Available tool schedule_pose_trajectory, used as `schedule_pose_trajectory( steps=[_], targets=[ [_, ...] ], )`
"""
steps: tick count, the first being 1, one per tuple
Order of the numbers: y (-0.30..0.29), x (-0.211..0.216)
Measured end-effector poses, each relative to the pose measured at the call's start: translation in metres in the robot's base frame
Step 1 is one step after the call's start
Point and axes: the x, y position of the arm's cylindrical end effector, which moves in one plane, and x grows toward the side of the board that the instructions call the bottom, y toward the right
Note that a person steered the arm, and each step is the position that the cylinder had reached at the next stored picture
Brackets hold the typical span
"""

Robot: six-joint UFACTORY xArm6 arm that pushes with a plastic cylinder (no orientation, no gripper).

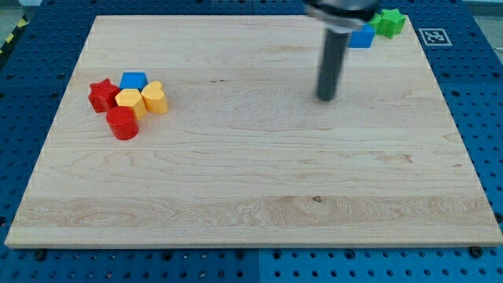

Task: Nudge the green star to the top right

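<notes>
Green star [389,21]: far right corner of the wooden board [251,196], touching a blue block [362,36] on its near left.
My tip [325,97]: a bare rod, nothing held; on open board, near-left of both, well apart.
Left cluster: red star [101,95], blue block [134,80], two yellow blocks [129,100] [155,97], red cylinder [122,123], packed together.

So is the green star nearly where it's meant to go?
Mostly, it looks like. The green star already sits at the board's top right corner, touching a blue block. My tip is apart from both, below and to their left, pushing nothing. At most a small final nudge seems left.
</notes>
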Motion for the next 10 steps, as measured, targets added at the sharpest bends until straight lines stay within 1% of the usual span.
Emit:
schedule_pose_trajectory(
  steps=[1, 2, 3, 5, 6, 8, 9, 10],
  targets=[
    [0.098, -0.015],
    [0.118, -0.05],
    [0.119, -0.096],
    [0.122, -0.098],
    [0.124, -0.114],
    [0.124, -0.114],
    [0.124, -0.123],
    [0.113, -0.125]
  ],
)
